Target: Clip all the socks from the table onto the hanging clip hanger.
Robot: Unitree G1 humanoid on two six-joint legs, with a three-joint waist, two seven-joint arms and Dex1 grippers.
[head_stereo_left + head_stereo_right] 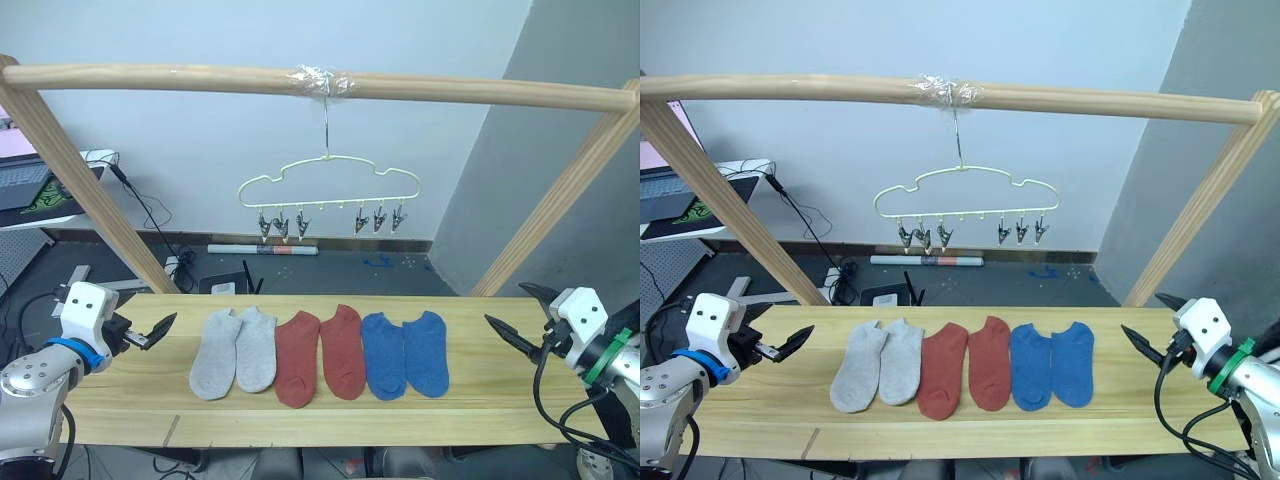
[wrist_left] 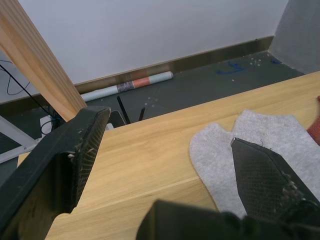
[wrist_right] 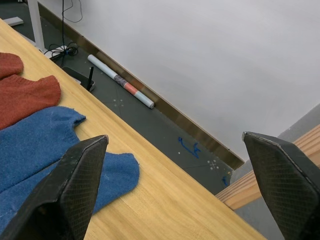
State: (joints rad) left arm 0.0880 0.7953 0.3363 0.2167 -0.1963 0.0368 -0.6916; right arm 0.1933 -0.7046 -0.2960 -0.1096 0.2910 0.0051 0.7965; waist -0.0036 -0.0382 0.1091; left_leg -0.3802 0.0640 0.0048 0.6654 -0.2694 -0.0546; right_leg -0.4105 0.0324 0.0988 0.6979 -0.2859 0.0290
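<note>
Six socks in a row on the bench, hanger bare above.

Grey socks [image 1: 235, 352], red socks [image 1: 320, 355] and blue socks [image 1: 405, 353] lie mid-bench [image 1: 130, 385]; the clip hanger [image 1: 330, 190] hangs from the pole [image 1: 150, 78] beyond. Left gripper [image 1: 150, 333] and right gripper [image 1: 515, 315] hover at either end, jaws spread, empty.

Hanger clips [image 1: 300, 222] — perhaps too small.

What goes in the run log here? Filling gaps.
socks: six on table | clip hanger: bare | left gripper: open | right gripper: open
</note>
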